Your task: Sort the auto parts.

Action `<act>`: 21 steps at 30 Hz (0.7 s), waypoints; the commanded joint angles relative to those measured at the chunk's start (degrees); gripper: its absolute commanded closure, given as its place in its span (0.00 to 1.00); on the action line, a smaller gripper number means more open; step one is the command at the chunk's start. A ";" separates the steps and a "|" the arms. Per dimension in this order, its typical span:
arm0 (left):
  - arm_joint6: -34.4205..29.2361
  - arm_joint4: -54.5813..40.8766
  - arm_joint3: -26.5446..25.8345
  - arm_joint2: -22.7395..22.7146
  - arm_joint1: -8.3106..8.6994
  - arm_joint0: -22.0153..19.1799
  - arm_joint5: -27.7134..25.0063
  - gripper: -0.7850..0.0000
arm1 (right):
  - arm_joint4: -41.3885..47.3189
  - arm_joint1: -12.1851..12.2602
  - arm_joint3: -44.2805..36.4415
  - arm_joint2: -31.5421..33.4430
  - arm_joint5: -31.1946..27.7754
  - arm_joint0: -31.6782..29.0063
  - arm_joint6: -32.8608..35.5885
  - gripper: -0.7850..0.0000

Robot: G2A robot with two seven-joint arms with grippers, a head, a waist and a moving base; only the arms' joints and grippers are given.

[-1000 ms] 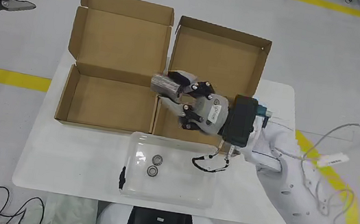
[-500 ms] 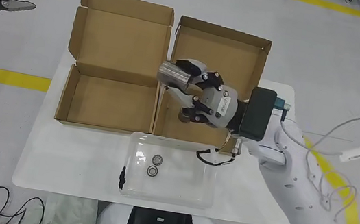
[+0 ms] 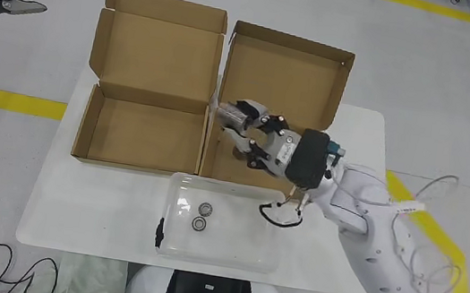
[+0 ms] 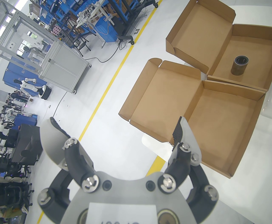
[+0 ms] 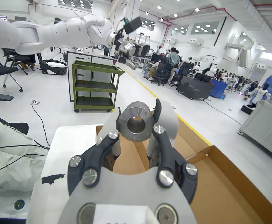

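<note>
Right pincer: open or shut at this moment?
Shut: the right pincer clamps a hollow steel cylinder from both sides.

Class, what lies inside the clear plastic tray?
A metal ring and a second ring lie in the clear tray. A black cable covers a little of its far right corner.

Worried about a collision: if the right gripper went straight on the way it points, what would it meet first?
Probably the left box: the right gripper, shut on the cylinder, points across it. It may pass above; height is unclear.
</note>
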 commanded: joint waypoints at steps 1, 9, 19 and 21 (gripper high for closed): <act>0.00 0.00 0.00 0.00 0.00 0.00 0.00 0.00 | -0.12 0.16 0.30 0.41 0.25 -1.16 1.21 1.00; 0.00 0.00 0.00 0.00 0.00 0.00 0.00 0.00 | -1.53 0.76 1.64 2.31 2.73 -5.66 5.35 1.00; 0.00 0.00 0.00 0.00 0.00 0.00 0.00 0.00 | -4.97 1.08 2.74 2.52 10.47 -8.45 20.92 1.00; 0.00 0.00 0.00 0.00 0.00 0.00 0.00 0.00 | -4.73 1.00 3.52 2.36 12.32 -8.30 24.29 1.00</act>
